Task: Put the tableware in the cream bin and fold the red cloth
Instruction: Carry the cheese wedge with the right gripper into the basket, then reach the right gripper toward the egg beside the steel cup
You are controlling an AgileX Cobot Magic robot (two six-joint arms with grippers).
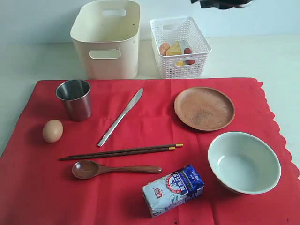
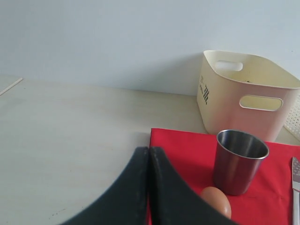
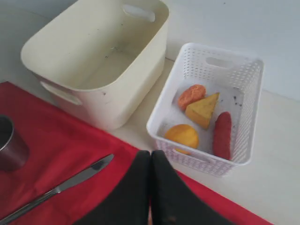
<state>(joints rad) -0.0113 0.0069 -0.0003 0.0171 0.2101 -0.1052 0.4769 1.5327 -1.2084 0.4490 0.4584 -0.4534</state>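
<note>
I am holding my left tool (image 2: 148, 151) and right tool (image 3: 150, 153) closed, fingers pressed together, gripping nothing. The steel cup (image 1: 75, 99), knife (image 1: 121, 117), chopsticks (image 1: 122, 152), spoon (image 1: 112, 168), plate (image 1: 204, 108) and bowl (image 1: 243, 161) are lying on the red cloth (image 1: 47, 187), which is covering the table (image 1: 281, 56). The cream bin (image 1: 108, 68) is standing just behind the cloth.

Showed matte black on the left gripper (image 2: 149, 153): two smooth, curved halves flaring wide from narrow tips. Looked identical on the right gripper (image 3: 150, 155). Appeared as a black wavy-edged arm part (image 1: 222, 3) at one o'clock, exterior view.
</note>
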